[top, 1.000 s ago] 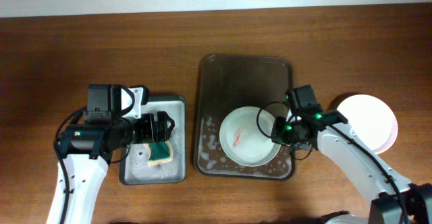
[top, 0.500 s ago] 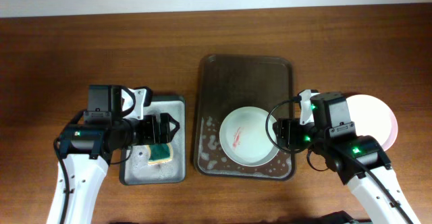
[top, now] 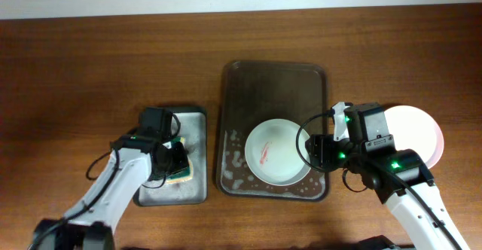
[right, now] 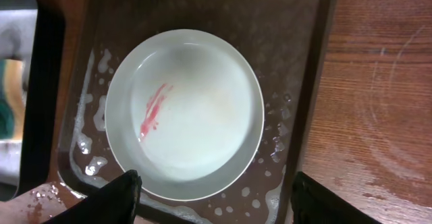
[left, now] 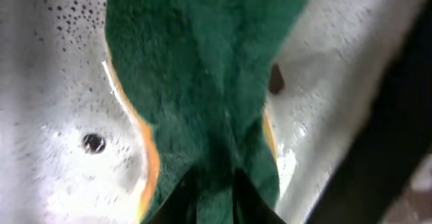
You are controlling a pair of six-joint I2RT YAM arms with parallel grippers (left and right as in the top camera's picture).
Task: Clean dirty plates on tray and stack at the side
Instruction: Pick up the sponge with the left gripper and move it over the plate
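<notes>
**Left gripper (top: 173, 161) on the sponge, one smeared plate waiting**

Left gripper points down into the grey tray (top: 192, 114), which stands toward the left edge of the table (top: 90, 62). Its fingers stand narrow, and the green top of the sponge (left: 196, 69) is pinched between them. It seems to hold the sponge, though I cannot judge how firm the hold is. The sponge lies in soapy water near the right rim of this small tray.

The right gripper (right: 214, 183) hangs above the brown tray (top: 275, 65) with its fingers wide apart and nothing between them. Under it lies the only plate (top: 277, 152) on that tray, close to the tray's near side. A red smear (right: 154, 107) shows on the left half of the plate, and white foam (top: 237, 176) lies on the tray along its near rim.

On the table toward the right edge, just beside the brown tray, lie the stacked plates (top: 418, 129). I cannot tell how many are there.

In my judgement the step in hand is to fetch the sponge for the wiping of this plate. The next move calls for lifting the sponge clear of the grey tray's rim, carrying it over the rim of the brown tray, and pressing it on the smear. The right gripper may need to take the plate's right rim, so that the plate does not slide on the wet tray.
</notes>
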